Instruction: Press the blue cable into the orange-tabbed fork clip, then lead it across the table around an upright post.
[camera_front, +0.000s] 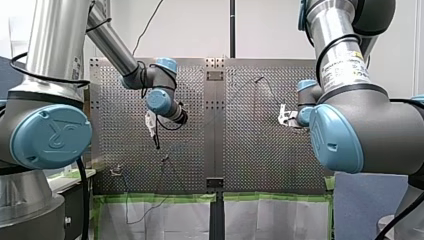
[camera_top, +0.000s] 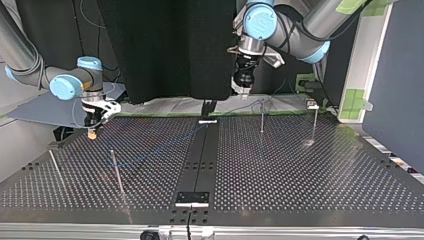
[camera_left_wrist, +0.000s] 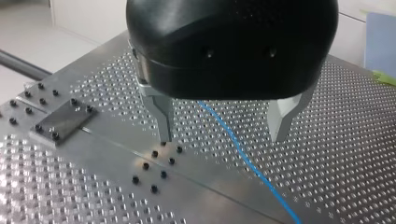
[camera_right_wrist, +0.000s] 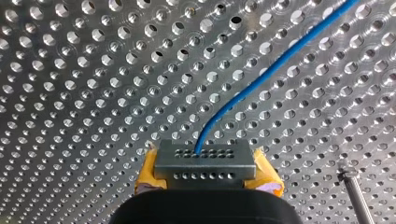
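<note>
- At the top view's left, my right gripper (camera_top: 91, 133) hangs tip-down just over the table (camera_top: 300, 190), near its far edge. One yellow tip shows there, but the finger gap does not.
- The right wrist view supplies that gap. Two yellow pads (camera_right_wrist: 147, 175) clamp a grey drilled block (camera_right_wrist: 205, 163). The cable (camera_right_wrist: 261, 79) leaves the block's top and runs diagonally away over the holes. This gripper is closed and holds the cable.
- Top view, middle: the cable is a faint blue line. It runs from my right gripper across the dark strip (camera_top: 200, 155) toward the far right. Its exact path there is hard to make out.
- Top view, right of the strip: my left gripper (camera_top: 243, 89) hangs above the table near its far edge. Its finger spacing cannot be read in this view.
- The left wrist view shows that spacing. Two metal fingers (camera_left_wrist: 161, 116) are spread wide. The cable lies on the table between them and touches neither.
- Front view: the cable is too faint to trace. My right gripper is mostly hidden behind its own arm.
- Count:
  - four posts (camera_top: 117, 172) in the top view, two left of the strip and two right of it
  - one post in the right wrist view, beside my right gripper and partly cut off
  - one cable
  - two grippers
</note>
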